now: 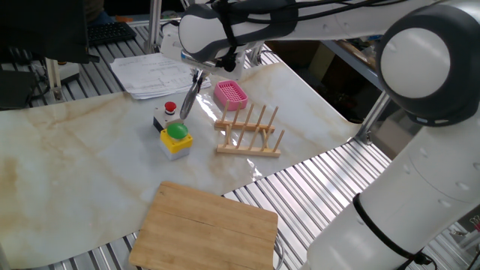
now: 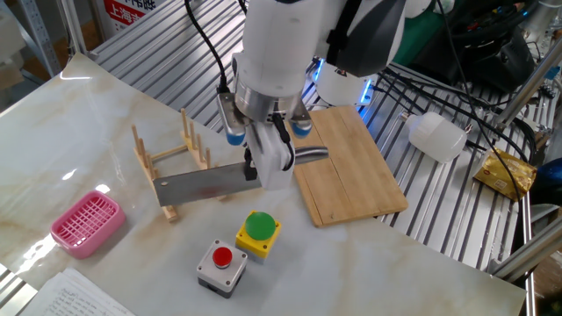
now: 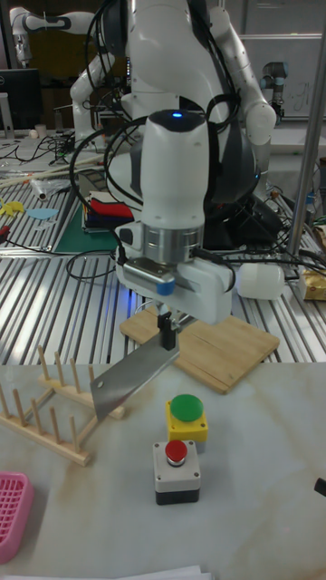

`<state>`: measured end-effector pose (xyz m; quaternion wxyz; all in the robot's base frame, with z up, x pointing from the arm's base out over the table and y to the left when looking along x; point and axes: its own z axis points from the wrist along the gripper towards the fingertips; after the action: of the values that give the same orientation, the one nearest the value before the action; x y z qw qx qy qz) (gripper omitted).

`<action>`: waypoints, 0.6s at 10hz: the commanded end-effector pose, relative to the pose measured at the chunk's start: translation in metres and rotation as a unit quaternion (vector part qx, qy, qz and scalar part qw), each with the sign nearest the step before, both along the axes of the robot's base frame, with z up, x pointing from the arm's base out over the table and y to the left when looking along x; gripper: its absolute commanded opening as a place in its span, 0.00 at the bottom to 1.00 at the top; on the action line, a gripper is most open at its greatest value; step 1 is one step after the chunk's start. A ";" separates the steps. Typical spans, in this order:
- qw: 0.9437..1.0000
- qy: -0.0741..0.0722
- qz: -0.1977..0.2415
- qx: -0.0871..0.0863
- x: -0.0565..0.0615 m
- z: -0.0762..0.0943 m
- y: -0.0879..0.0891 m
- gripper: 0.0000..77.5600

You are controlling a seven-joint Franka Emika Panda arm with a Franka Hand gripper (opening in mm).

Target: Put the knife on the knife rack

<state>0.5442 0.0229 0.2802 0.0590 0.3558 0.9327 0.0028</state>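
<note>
My gripper is shut on the knife where the blade meets the steel handle. The knife's broad grey blade hangs level above the table, edge down. Its tip reaches the near end of the knife rack. In the tall fixed view the gripper holds the knife tilted down toward the light-wood knife rack at the left. From the other side the knife hangs left of the knife rack, below the gripper.
A yellow box with a green button and a grey box with a red button stand just below the knife. The pink basket lies left of the rack. A wooden cutting board lies right of the gripper. Papers sit at the table's near edge.
</note>
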 end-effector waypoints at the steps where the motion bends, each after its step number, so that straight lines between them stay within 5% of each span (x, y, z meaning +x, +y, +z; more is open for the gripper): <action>1: 0.999 0.001 0.031 -0.005 0.003 0.001 -0.001 0.03; 6: 0.998 0.014 0.060 -0.005 0.003 0.001 -0.001 0.03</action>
<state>0.5458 0.0220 0.2790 0.0457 0.3000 0.9528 -0.0037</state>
